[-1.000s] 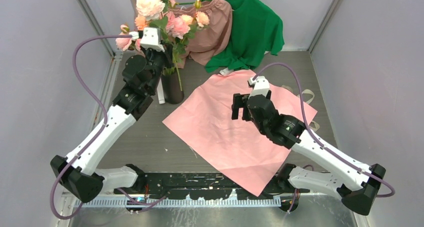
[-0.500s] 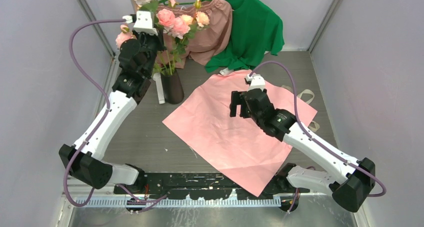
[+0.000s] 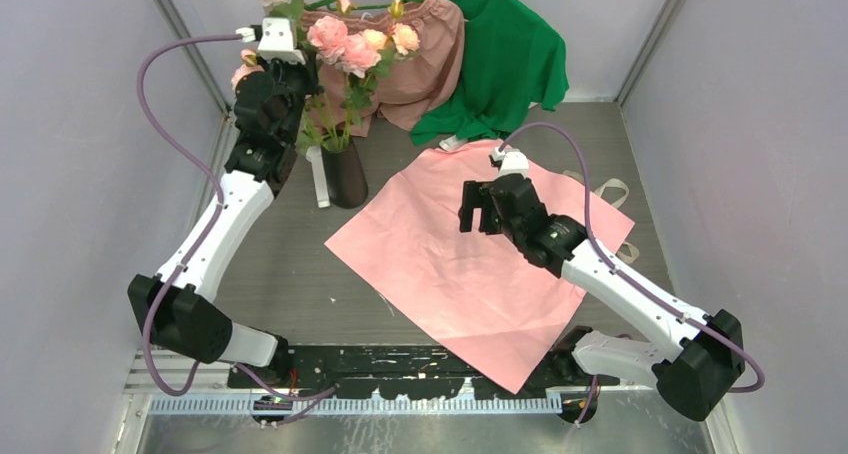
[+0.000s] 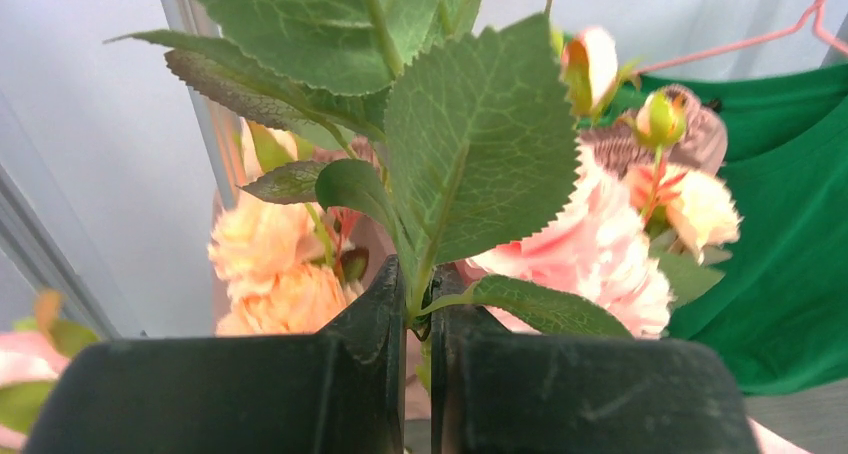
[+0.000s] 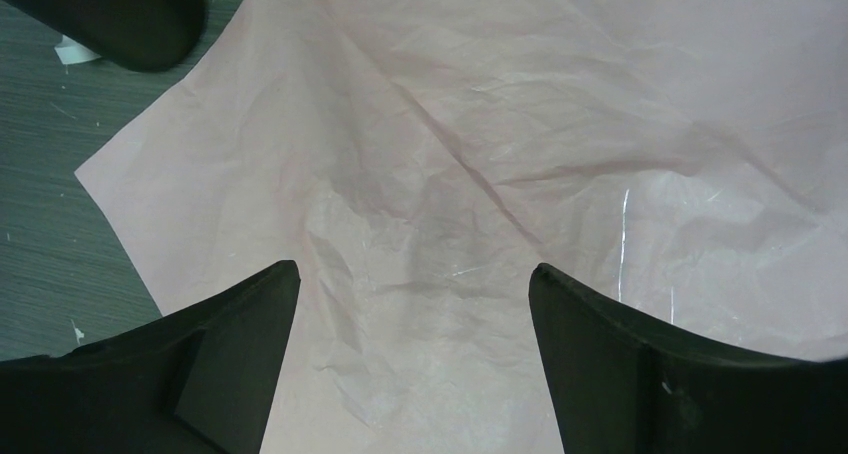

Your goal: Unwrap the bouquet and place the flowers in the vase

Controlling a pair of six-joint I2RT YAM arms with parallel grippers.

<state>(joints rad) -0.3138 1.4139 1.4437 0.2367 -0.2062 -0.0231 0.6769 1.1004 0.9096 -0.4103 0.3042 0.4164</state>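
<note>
Left jaws pinch the flowers by a stem above the vase.

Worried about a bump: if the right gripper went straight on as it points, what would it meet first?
Probably the pink paper sheet; the right gripper shows nothing else between its open jaws.
</note>
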